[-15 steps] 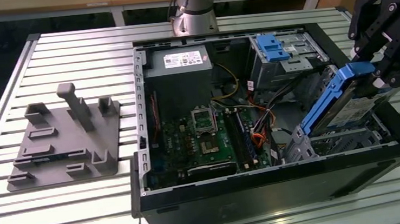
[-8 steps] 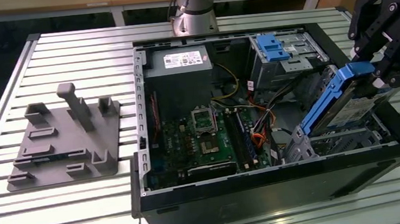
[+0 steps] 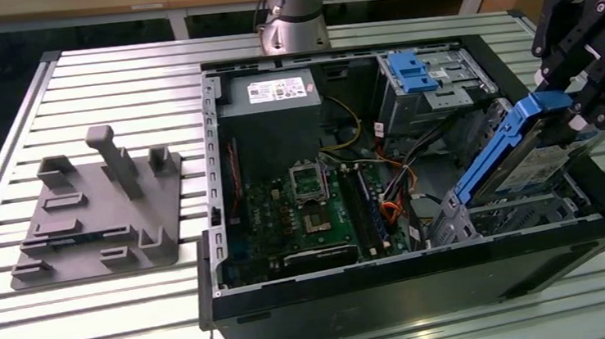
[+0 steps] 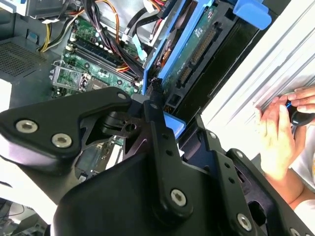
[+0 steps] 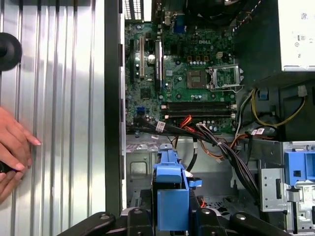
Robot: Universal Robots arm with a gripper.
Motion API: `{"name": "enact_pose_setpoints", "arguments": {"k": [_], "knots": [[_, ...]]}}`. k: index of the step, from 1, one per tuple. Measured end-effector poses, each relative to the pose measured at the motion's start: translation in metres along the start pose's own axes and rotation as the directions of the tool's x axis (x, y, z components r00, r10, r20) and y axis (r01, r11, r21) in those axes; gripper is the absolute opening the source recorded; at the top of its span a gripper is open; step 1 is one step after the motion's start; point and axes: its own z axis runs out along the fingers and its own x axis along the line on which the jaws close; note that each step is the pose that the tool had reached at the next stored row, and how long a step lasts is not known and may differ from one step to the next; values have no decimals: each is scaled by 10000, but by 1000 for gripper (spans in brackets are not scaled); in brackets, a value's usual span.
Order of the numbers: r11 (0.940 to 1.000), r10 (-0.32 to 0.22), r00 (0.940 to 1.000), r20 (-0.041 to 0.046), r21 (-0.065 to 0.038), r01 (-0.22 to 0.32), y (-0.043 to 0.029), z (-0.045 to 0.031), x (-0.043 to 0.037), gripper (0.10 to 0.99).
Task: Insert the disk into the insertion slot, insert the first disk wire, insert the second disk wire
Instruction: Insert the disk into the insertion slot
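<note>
The disk [image 3: 517, 153], silver-grey in a bright blue carrier rail, hangs steeply tilted over the near right corner of the open computer case. My gripper [image 3: 586, 117] is shut on its upper end. The disk's lower end reaches down to the insertion slot [image 3: 506, 216], a grey perforated metal cage; I cannot tell how far in it sits. In the first wrist view the blue carrier [image 5: 172, 191] stands between my black fingers [image 5: 138, 220] above the cage [image 5: 138, 169]. In the second wrist view the disk [image 4: 183, 55] extends away from the gripper linkage. Loose black and orange wires [image 5: 216, 142] lie beside the cage.
A taller grey bay with a blue latch [image 3: 418, 74] stands at the case's far right. The motherboard [image 3: 312, 210] covers part of the case floor. A grey fixture plate [image 3: 98, 212] lies on the slatted table at the exterior view's left. A person's hands [image 4: 280, 132] rest on the table beside the case.
</note>
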Motion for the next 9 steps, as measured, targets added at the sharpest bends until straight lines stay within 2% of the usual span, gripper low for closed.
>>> {"name": "enact_pose_setpoints", "arguments": {"k": [4, 9], "knots": [[10000, 17, 10000, -1, -1, -17, -24, 38, 2, 365], [10000, 32, 10000, 0, 0, -32, -44, 123, 6, 365]]}}
